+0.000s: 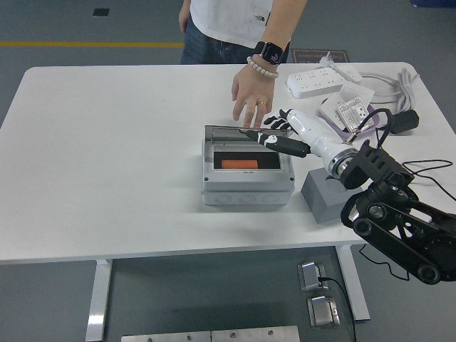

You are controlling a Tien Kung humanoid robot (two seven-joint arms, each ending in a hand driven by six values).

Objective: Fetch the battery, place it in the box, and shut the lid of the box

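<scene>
Battery (239, 164) sits inside the box (246, 187), right hand (279, 135) empty with fingers extended at the lid (229, 132) near its right end; lid looks light, rigid, hinged, best pushed at its free edge.

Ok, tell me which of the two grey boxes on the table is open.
The larger grey box at the table's middle: its lid stands raised at the back and an orange battery shows inside. The smaller grey block to its right, under the robot's arm, shows no opening.
</scene>
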